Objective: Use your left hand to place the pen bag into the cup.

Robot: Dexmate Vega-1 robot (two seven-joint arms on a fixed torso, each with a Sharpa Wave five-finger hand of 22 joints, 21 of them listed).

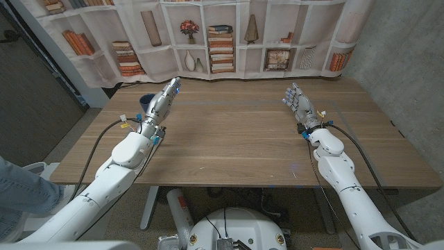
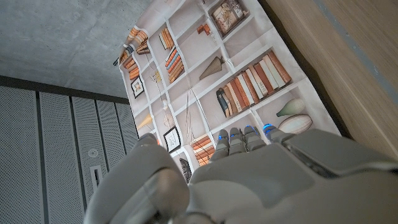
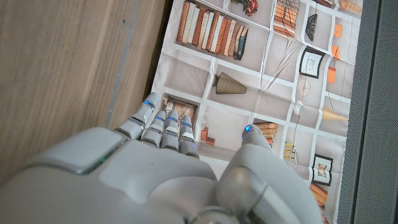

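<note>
My left hand (image 1: 162, 103) is raised over the far left part of the wooden table (image 1: 236, 139), its fingers stretched out toward the backdrop with nothing in them. Just beside it, at the table's left edge, a small dark blue object (image 1: 145, 100) peeks out, mostly hidden by the hand; it may be the cup. My right hand (image 1: 298, 104) stands at the far right, fingers apart and holding nothing. In the left wrist view the palm side of the left hand (image 2: 249, 180) has straight fingers. The right hand (image 3: 155, 174) looks the same in the right wrist view.
A printed bookshelf backdrop (image 1: 208, 35) hangs behind the table's far edge. A person's leg in jeans (image 1: 21, 187) is at the left edge of the head view. A concrete wall (image 1: 409, 55) stands to the right.
</note>
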